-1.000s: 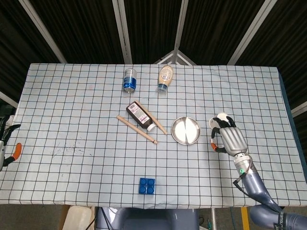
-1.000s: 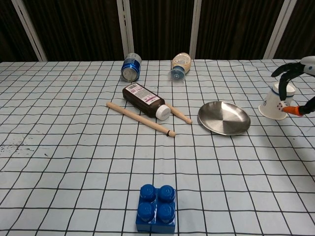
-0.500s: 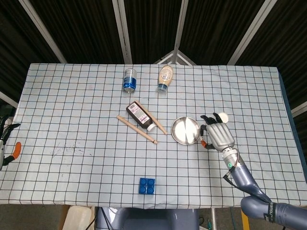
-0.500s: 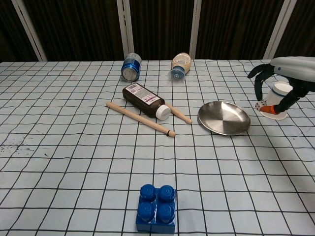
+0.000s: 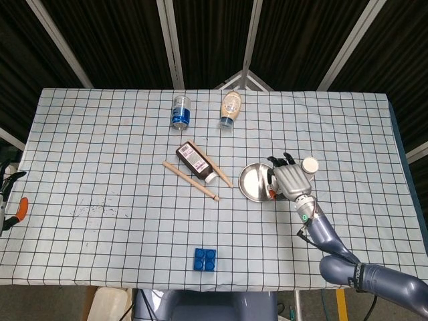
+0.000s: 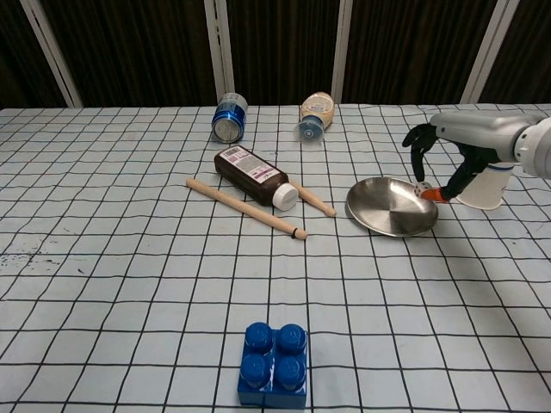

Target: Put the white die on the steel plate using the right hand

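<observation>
The steel plate [image 5: 255,182] [image 6: 386,208] lies right of the table's centre. My right hand [image 5: 288,179] [image 6: 458,139] hovers over the plate's right rim, palm down. In the chest view it pinches the small white die [image 6: 420,185] between the orange-tipped thumb and a finger, just above the rim. The head view hides the die under the hand. My left hand [image 5: 8,199] shows only at the far left edge of the head view, its fingers apart and holding nothing.
A white paper cup [image 5: 309,164] [image 6: 485,184] stands upside down just right of the plate, behind the hand. A brown bottle [image 5: 195,162] and two wooden sticks [image 5: 191,180] lie left of the plate. A blue can [image 5: 180,111] and a sauce bottle [image 5: 230,109] lie further back. A blue brick [image 5: 205,259] sits near the front edge.
My right hand has moved left from beside the paper cup to over the plate's right rim, carrying the die with it. The left hand has stayed put.
</observation>
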Tool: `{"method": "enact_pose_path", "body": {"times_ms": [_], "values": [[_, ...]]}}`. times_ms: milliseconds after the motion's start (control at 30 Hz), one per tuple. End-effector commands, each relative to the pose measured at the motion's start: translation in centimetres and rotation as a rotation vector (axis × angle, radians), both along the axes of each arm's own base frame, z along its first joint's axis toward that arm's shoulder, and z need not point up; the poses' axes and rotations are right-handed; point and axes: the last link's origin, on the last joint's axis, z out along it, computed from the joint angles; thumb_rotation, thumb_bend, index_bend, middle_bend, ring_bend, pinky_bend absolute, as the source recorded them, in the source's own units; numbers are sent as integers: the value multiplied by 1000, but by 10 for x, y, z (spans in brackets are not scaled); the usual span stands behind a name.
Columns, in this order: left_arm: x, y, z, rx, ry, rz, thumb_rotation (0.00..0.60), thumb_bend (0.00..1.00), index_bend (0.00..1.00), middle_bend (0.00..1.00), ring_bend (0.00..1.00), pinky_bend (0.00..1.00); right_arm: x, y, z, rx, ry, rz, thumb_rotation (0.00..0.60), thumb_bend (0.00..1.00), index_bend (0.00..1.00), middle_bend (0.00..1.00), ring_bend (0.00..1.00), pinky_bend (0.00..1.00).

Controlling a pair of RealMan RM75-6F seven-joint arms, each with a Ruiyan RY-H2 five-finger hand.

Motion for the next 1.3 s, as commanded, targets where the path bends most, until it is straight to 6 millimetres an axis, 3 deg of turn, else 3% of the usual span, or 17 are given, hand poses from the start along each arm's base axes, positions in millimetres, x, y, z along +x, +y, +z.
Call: {"method": "enact_pose_path", "body": {"times_ms": [33, 500, 767, 1000, 1167, 1300], "values": [[-1, 0, 1, 1, -1, 3, 600, 636, 207, 0, 0, 120, 1, -6, -9, 15, 2, -9, 600, 406, 597, 160, 196, 0], [-2, 1, 1, 1, -4, 9, 600, 635, 207, 0, 0, 120, 1, -17, -30, 39, -1, -18, 600, 405, 568, 159, 196, 0], [-2, 2, -2, -11, 3, 8, 600, 635, 207, 0, 0, 120, 3, -17, -32, 27, -13, -18, 600, 216, 374, 159, 196, 0], [-1, 2, -3, -12, 6, 8, 600, 636, 207, 0, 0, 119, 3, -18, -33, -3, -29, -15, 600, 186, 367, 160, 196, 0], [-2, 2, -3, -12, 9, 11, 600, 635, 207, 0, 0, 120, 3, -19, -34, -6, -26, -15, 600, 106, 213, 158, 195, 0], [-2, 3, -3, -11, 8, 13, 600, 635, 207, 0, 0, 120, 1, -20, -27, -35, -30, -16, 600, 71, 170, 158, 190, 0]]}}
